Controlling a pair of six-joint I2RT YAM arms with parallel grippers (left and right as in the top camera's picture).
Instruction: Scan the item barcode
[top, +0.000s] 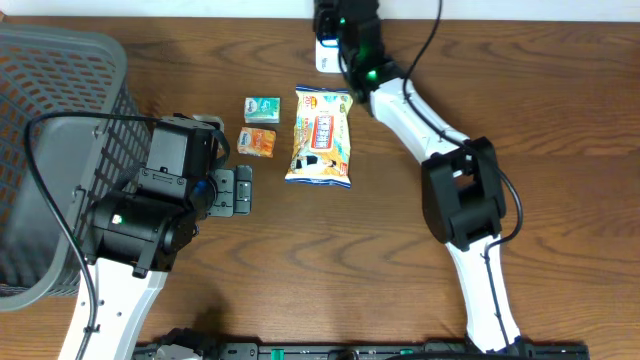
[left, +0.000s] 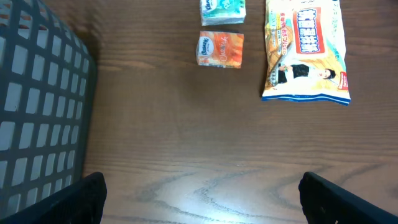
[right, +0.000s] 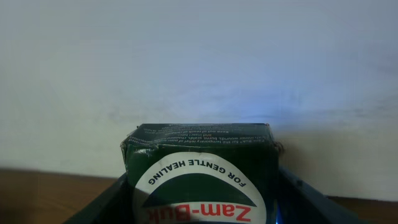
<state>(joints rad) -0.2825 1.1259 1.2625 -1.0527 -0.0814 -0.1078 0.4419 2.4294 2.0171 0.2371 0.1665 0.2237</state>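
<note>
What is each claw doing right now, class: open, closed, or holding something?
Left claw: open, holding nothing.
Right claw: closed on the box.

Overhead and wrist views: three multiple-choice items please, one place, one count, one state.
1. Where is the orange packet?
A. on the table beside the snack bag
B. on top of it
C. tucked under it
2. How many packets lie on the table between the arms?
A. one
B. three
C. five
3. The right end effector is:
A. open and empty
B. closed on the Zam-Buk box
C. resting on the snack bag
Answers:
1 A, it lies on bare wood next to the bag.
2 B, orange packet, green packet, snack bag.
3 B, the box sits between its fingers in the right wrist view.
</note>
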